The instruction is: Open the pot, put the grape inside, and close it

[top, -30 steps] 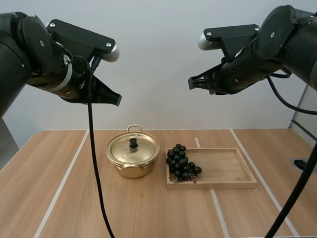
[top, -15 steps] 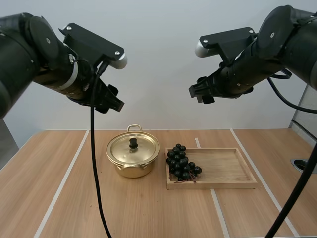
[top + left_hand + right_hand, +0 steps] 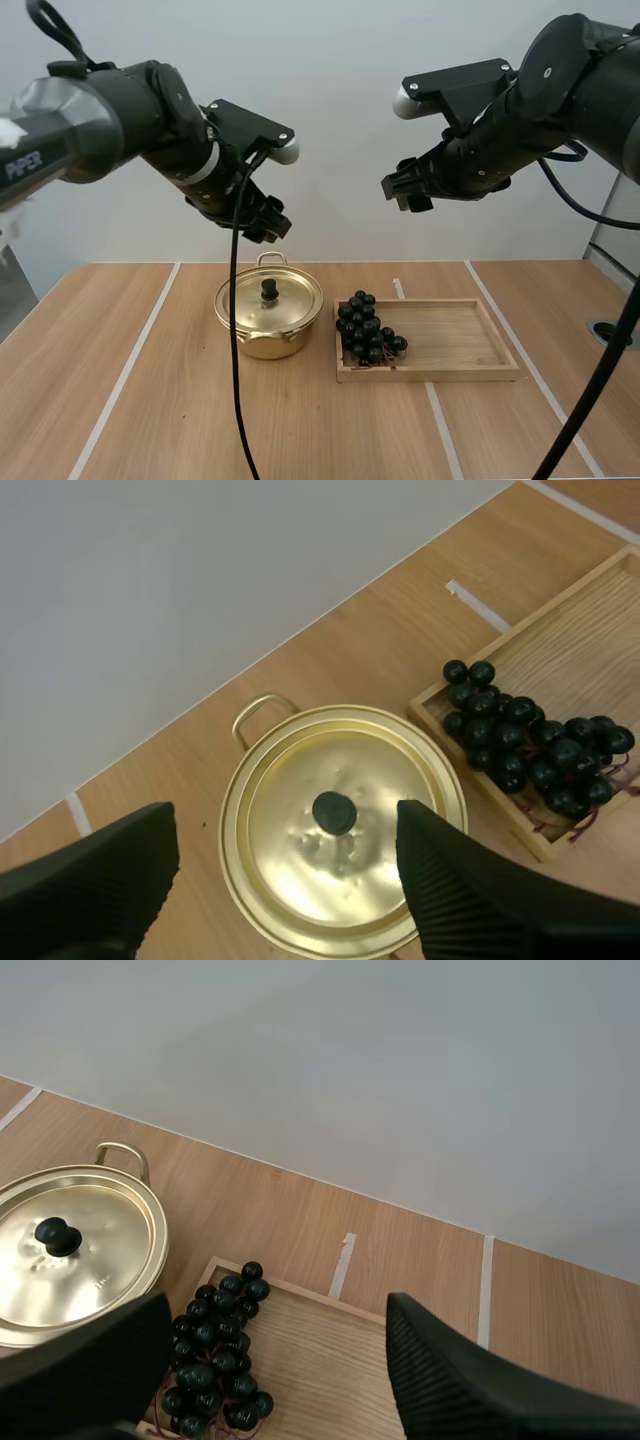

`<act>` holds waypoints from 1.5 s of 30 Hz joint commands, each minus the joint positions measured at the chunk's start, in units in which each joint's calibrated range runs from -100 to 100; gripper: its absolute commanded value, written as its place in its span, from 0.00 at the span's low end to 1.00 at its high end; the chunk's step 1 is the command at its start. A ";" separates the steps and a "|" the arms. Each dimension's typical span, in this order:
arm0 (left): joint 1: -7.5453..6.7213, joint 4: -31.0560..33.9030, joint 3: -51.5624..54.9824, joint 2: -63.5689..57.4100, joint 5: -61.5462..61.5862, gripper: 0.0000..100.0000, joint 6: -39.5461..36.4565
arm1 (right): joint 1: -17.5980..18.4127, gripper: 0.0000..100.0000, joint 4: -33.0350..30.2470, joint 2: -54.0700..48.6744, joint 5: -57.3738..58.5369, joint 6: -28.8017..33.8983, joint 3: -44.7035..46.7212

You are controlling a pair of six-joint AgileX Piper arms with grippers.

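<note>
Golden pot (image 3: 268, 318) standing on the wooden surface (image 3: 150, 400), lid (image 3: 285, 303) on, black knob (image 3: 269, 289) upright at its middle. Just to its right, a shallow wooden tray (image 3: 460, 340), touching or nearly touching the pot. Bunch of dark grapes (image 3: 368, 328) lying in the tray's end nearest the pot, rest of the tray bare.

Left tool (image 3: 268, 222) held in the air above the pot, well clear of the lid, fingers spread wide with ribbed faces turned inward and nothing between them. Seen from its own camera, knob between the two fingers, far below.

Right tool (image 3: 405, 187) high over the tray, likewise spread wide and gripping nothing, grapes and pot below it.
</note>
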 commanded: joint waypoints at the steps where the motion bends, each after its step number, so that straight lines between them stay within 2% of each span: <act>1: -1.35 -0.84 -1.96 2.54 -0.09 1.00 -1.13 | -0.23 1.00 -0.42 -0.32 -0.42 -0.38 -0.49; 21: -1.65 0.65 -4.13 20.48 3.78 1.00 -3.38 | -0.23 1.00 -0.42 -0.32 0.91 -0.38 -0.49; 34: -1.65 0.80 -4.13 25.59 3.91 1.00 -4.26 | -0.23 1.00 -0.42 -0.32 2.18 -0.38 -0.49; 39: -1.65 3.71 -4.13 26.61 3.91 1.00 -6.04 | -0.23 1.00 -0.42 -0.32 3.01 -0.38 -0.49; 45: -1.65 4.05 -4.13 26.77 3.91 1.00 -6.35 | -0.23 1.00 -0.42 -0.32 3.33 -0.38 -0.49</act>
